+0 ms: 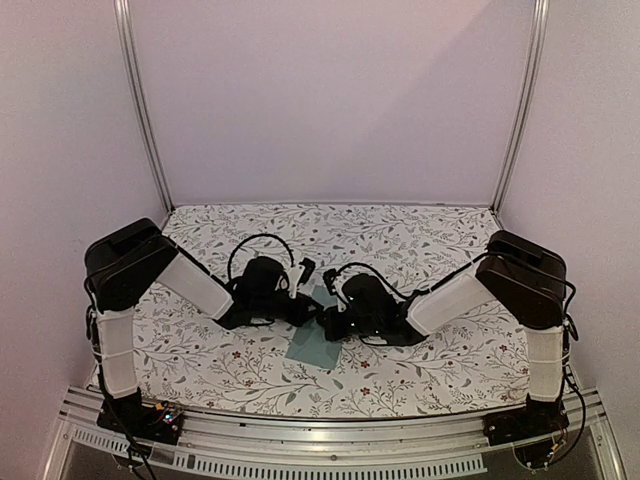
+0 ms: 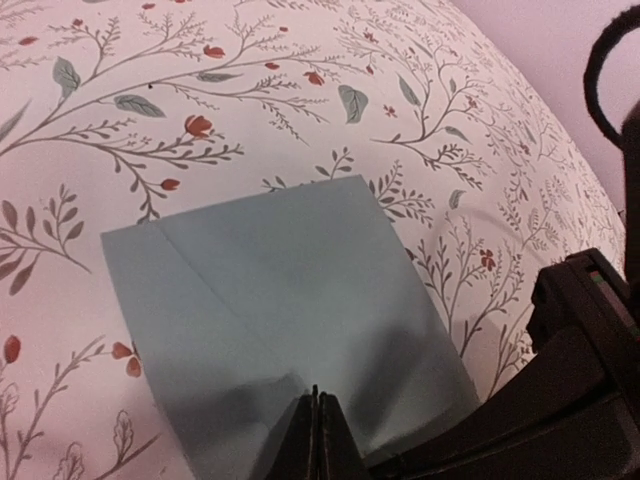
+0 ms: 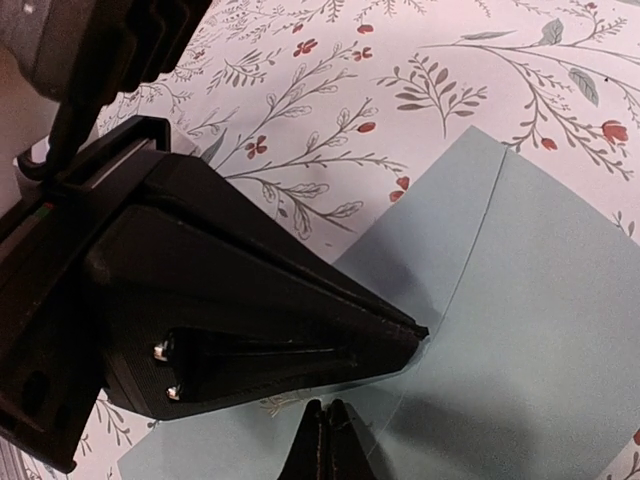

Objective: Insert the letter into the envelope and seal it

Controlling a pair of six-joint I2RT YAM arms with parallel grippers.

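The teal envelope (image 1: 312, 345) lies flat on the floral cloth between the two arms. Its flap edge shows as a line across its face in the left wrist view (image 2: 290, 290) and the right wrist view (image 3: 540, 300). My left gripper (image 1: 310, 308) is shut, its tips (image 2: 316, 395) resting on the envelope's face. My right gripper (image 1: 326, 316) is shut too, its tips (image 3: 327, 405) on the envelope, just beside the left gripper's black fingers (image 3: 250, 320). The letter is hidden; only a faint ornate mark (image 3: 276, 403) shows by the right tips.
The floral tablecloth (image 1: 420, 240) covers the table. A small white upright piece (image 1: 297, 278) shows by the left gripper's body. Metal posts (image 1: 140, 110) and pale walls stand at the back and sides. The right gripper's black body (image 2: 585, 380) fills the left wrist view's lower right.
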